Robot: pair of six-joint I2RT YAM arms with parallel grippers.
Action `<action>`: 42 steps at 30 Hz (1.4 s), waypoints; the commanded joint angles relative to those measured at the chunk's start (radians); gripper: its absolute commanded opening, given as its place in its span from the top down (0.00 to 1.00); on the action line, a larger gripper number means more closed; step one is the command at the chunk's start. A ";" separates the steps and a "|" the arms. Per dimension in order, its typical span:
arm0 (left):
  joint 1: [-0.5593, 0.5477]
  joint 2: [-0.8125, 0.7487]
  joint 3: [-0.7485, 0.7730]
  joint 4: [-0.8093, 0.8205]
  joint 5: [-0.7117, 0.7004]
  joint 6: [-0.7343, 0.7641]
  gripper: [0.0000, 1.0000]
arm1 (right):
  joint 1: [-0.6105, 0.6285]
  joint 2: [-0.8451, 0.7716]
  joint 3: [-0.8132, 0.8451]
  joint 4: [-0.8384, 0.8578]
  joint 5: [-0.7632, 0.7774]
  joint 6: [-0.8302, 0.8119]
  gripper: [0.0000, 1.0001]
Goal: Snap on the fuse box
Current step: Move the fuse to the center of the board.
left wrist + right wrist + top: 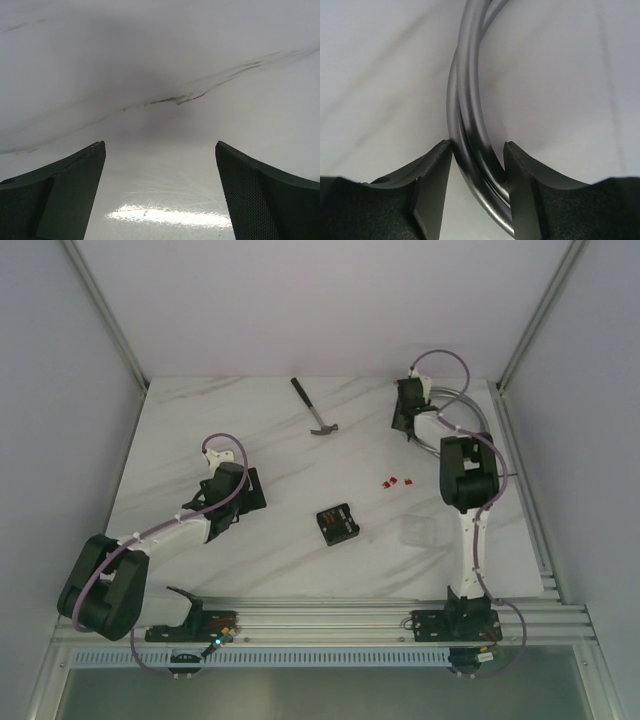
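Top view: fuse box sits open-side up on the marble table, roughly centre, between the two arms and touched by neither. Orange/red bits are visible in its slots. Neither wrist cam sees it.

Left gripper is parked left of the box, well apart from it. Left wrist cam: left gripper is spread wide, with only bare veined table between the fingers. Released, holding nothing.

Right gripper is at the far right of the table, well away from the box, next to a grey cable. From overhead its jaw state can't be read. Right wrist cam fills that in: right gripper straddles the grey cable, whose looped strands run between the fingers, and both pads look pressed against it. Reads as clenched on the cable.

Top view only: hammer at the far middle, three small red fuses right of centre, and a faint clear cover just right of the box, not touching it.
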 commanded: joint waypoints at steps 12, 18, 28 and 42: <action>0.010 -0.019 -0.011 0.025 0.021 0.005 0.00 | -0.107 -0.226 -0.158 0.098 -0.083 -0.043 0.31; 0.011 -0.011 -0.016 0.041 0.038 -0.008 0.00 | -0.107 -0.110 -0.031 0.268 -0.187 -0.073 0.27; 0.013 -0.009 -0.024 0.061 0.044 -0.013 0.00 | -0.123 0.205 0.340 0.376 -0.298 0.004 0.42; 0.014 -0.053 -0.056 0.099 0.042 -0.001 0.00 | -0.157 0.395 0.492 0.494 -0.479 0.192 0.46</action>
